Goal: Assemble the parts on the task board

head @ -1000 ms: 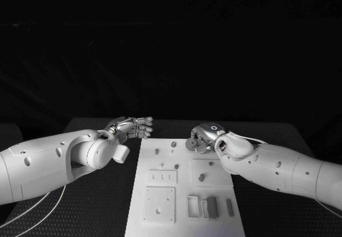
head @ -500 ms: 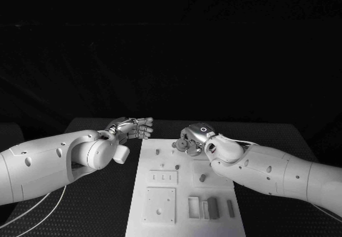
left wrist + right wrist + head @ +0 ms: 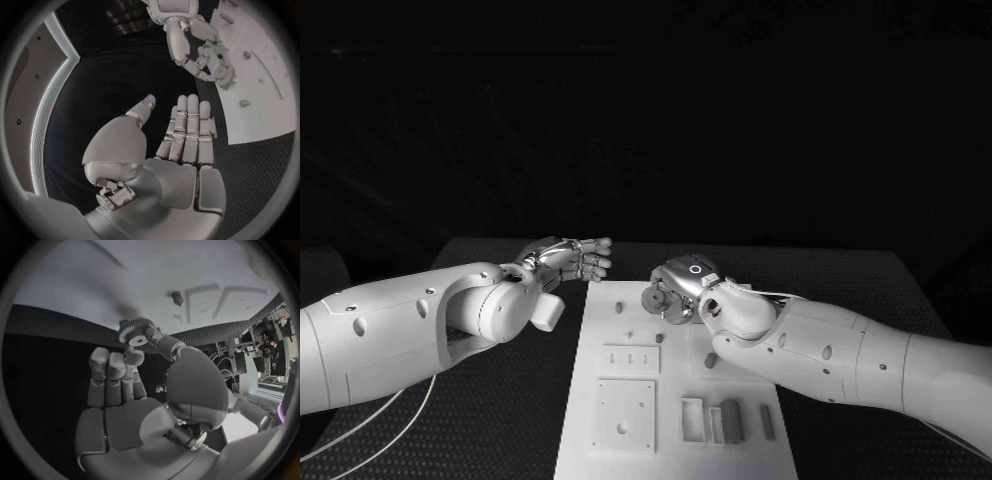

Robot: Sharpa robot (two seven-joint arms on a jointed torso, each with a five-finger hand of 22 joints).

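A small toothed gear (image 3: pixel 136 332) is being pinched at its rim and hub by the right hand (image 3: pixel 678 290), which is hovering over the far end of the task board (image 3: pixel 625 405). The part looks rigid and light, so an edge grip probably suits it best. The left hand (image 3: pixel 568 259) is idling beside the board, fingers extended, grasping nothing.

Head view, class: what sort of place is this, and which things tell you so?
Probably a robotics test bench: a black table carries a white task board with slots and pegs, and the right hand holds a small gear above it, against a dark backdrop.
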